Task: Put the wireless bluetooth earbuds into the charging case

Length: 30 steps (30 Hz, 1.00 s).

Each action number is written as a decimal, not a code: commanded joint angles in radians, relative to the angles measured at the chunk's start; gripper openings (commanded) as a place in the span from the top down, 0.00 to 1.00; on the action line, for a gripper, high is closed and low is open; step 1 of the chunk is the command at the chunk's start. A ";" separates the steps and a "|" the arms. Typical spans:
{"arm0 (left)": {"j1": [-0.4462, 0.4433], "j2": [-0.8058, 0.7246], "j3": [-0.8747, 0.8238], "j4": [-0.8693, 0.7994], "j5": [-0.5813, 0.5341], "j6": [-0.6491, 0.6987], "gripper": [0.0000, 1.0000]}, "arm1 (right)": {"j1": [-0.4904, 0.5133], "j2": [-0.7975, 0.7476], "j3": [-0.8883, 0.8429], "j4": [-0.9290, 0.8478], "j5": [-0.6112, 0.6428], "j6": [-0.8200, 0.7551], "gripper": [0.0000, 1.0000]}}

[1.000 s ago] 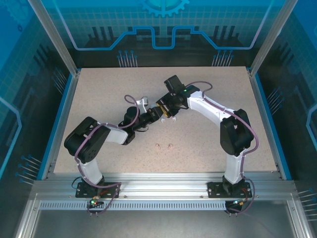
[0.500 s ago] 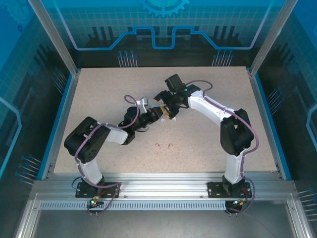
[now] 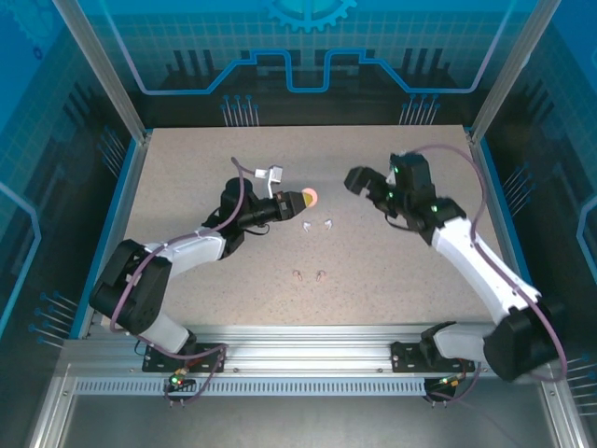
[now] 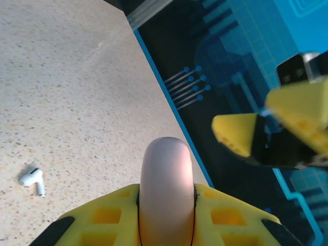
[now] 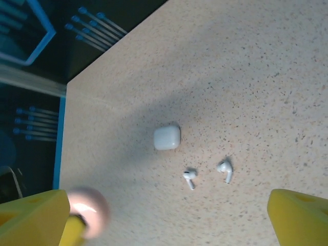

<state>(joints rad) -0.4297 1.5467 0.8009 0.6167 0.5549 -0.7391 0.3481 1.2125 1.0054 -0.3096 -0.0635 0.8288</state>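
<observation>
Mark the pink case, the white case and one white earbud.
pink case [image 4: 166,179]: left wrist view, middle of its shell.
white case [image 5: 167,137]: right wrist view, middle of its top.
white earbud [image 5: 224,167]: right wrist view, its head.

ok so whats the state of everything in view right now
pink case: lid looks shut, clamped in left gripper, off the table
white case: lid shut, lying on the table
white earbuds: both loose on the table, uncased
pinkish earbuds: both loose on the table, uncased
left gripper: shut on pink case
right gripper: open, empty
</observation>
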 commanded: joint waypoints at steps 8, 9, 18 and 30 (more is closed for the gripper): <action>0.016 -0.024 0.127 -0.279 0.289 0.164 1.00 | -0.014 -0.077 -0.217 0.331 -0.385 -0.272 0.00; 0.017 -0.025 0.131 -0.284 0.289 0.165 1.00 | -0.011 -0.062 -0.217 0.345 -0.393 -0.265 0.00; 0.015 -0.012 0.147 -0.279 0.293 0.158 1.00 | 0.049 0.069 -0.152 0.397 -0.417 -0.253 0.02; 0.014 -0.051 0.138 -0.251 0.312 0.154 1.00 | 0.035 0.188 -0.169 0.438 -0.355 -0.226 0.07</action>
<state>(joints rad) -0.4080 1.5387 0.9142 0.3363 0.8093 -0.5995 0.4046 1.3746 0.8505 0.0994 -0.4553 0.5949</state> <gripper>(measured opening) 0.223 0.932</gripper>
